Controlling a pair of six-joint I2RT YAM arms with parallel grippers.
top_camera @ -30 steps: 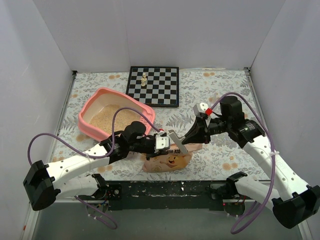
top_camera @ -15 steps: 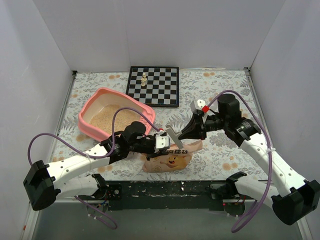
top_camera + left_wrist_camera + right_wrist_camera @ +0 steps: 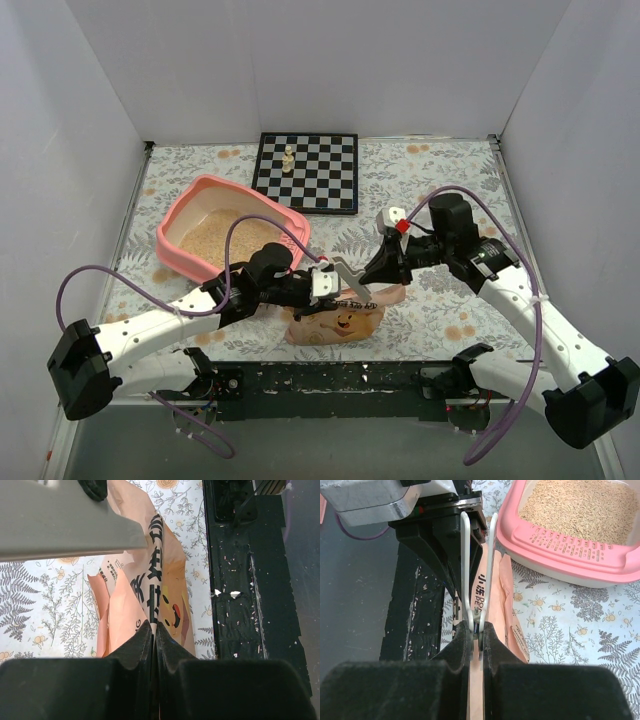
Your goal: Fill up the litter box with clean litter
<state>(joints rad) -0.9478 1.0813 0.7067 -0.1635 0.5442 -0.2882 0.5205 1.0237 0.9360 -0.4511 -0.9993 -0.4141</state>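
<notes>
Top view: the litter box (image 3: 185, 262) sits at the left with litter (image 3: 215, 235) inside, and the bag (image 3: 340, 322) lies near the front edge between the left gripper (image 3: 322, 288) and right gripper (image 3: 372, 276). Left wrist view: the jaws are pressed together on the bag's folded top edge, which is soft, limp film, so grip at that fold. Right wrist view: the jaws pinch the hinge end of a white clip (image 3: 465, 570) over the bag's edge, and the grain inside will likely shift and sag.

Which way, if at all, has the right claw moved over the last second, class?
Yes. The right claw, shut on a white clip, has shifted slightly left, closer to being in line with the chessboard's right edge.
</notes>
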